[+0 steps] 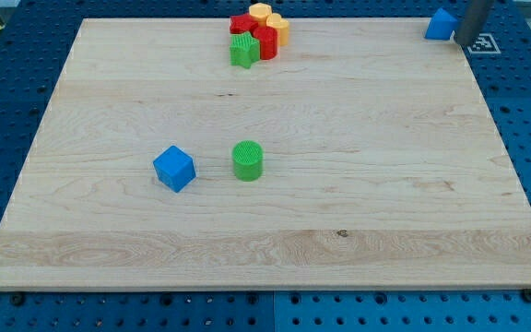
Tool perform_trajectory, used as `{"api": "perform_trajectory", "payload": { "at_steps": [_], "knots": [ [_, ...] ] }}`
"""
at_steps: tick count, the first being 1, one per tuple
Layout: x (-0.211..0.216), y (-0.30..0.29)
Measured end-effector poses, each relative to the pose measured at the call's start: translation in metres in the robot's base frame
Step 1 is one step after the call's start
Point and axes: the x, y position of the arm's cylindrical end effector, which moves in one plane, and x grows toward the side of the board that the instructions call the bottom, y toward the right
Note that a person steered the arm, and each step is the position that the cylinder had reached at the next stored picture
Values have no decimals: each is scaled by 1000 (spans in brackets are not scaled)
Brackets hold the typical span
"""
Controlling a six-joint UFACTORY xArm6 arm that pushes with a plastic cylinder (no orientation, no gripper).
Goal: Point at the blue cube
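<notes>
The blue cube (174, 169) sits on the wooden board (339, 231), left of centre and towards the view's bottom. A green cylinder (247, 160) stands just to its right. My rod comes in at the view's top right corner, and my tip (459, 42) rests near the board's top right corner, right next to a second blue block (441, 25). The tip is far from the blue cube, across the board to the upper right.
A tight cluster lies at the board's top centre: a green star-like block (242, 52), red blocks (264, 41) and yellow blocks (273, 22). A white marker tag (483, 42) lies just off the board's top right corner.
</notes>
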Motion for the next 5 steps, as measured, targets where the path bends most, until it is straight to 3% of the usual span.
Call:
{"api": "perform_trajectory", "payload": {
  "at_steps": [2, 5],
  "knots": [
    [91, -135],
    [125, -454]
  ]
}}
